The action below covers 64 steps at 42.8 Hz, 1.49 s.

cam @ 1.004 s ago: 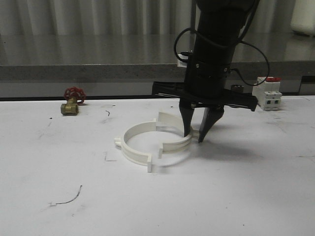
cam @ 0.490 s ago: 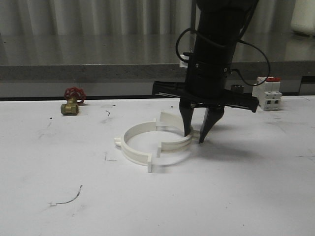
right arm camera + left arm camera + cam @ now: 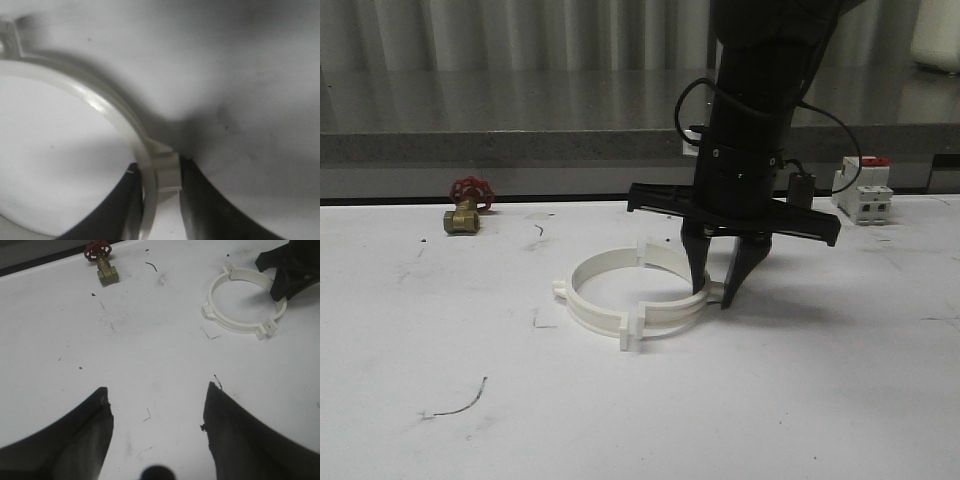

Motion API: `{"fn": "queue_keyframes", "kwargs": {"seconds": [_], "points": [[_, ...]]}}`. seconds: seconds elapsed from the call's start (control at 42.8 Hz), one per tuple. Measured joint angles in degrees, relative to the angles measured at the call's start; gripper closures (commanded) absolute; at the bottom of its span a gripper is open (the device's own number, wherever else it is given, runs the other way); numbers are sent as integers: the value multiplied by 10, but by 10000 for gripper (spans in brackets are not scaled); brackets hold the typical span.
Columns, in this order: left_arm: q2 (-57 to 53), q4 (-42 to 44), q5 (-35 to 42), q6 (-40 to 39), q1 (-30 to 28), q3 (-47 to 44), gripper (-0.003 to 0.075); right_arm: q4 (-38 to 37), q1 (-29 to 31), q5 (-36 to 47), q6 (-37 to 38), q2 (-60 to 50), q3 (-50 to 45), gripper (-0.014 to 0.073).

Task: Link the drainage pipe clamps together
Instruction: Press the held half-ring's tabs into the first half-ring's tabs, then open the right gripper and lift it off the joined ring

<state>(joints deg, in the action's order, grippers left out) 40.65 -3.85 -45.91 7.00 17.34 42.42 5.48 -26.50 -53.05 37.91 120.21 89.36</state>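
- The two drainage pipe clamps [image 3: 638,296] lie flat on the white table [image 3: 820,400], near its middle, and together they trace a near-complete ring; in the left wrist view the ring [image 3: 246,302] looks nearly closed, with a small gap between the paired tabs at the near seam.
- The left half-ring [image 3: 590,295] sits free on the table, touched by nothing, with a small tab sticking out on its far left side.
- The right half-ring [image 3: 670,300] is held at its outer rim: the right gripper [image 3: 716,290] comes straight down on it, one finger inside the ring and one outside, pinched on the wall at a small square block [image 3: 167,172].
- The left gripper [image 3: 156,435] hangs spread wide over bare table, well apart from the ring, holding nothing.
- The end tabs at the near seam are not yet seated together.
- Risks, as I judge them: a further push toward the left could slide the unheld half across the smooth table instead of locking it, since nothing braces it.
- A slightly skewed push could make one tab ride over its partner, leaving the ring crooked.
- Lifting without loosening the pinch would drag the right half out and widen the seam.
- A brass valve with a red handwheel [image 3: 466,206] and a white breaker [image 3: 863,190] stand well apart, out of the way.
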Motion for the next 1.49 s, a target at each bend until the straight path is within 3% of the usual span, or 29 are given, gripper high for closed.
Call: {"fn": "queue_keyframes", "kwargs": {"seconds": [0.561,0.794,0.888,1.355,1.495], "points": [[0,0,0,0,0,0,321,9,0,2,0,6,5,436],[0,0,0,0,0,0,321,11,0,3,0,8,5,226],[0,0,0,0,0,0,321,15,0,6,-1,8,6,187],[0,0,0,0,0,0,321,-6,0,11,-8,-32,5,188],[0,0,0,0,0,0,321,-6,0,9,-40,-75,4,188]]}}
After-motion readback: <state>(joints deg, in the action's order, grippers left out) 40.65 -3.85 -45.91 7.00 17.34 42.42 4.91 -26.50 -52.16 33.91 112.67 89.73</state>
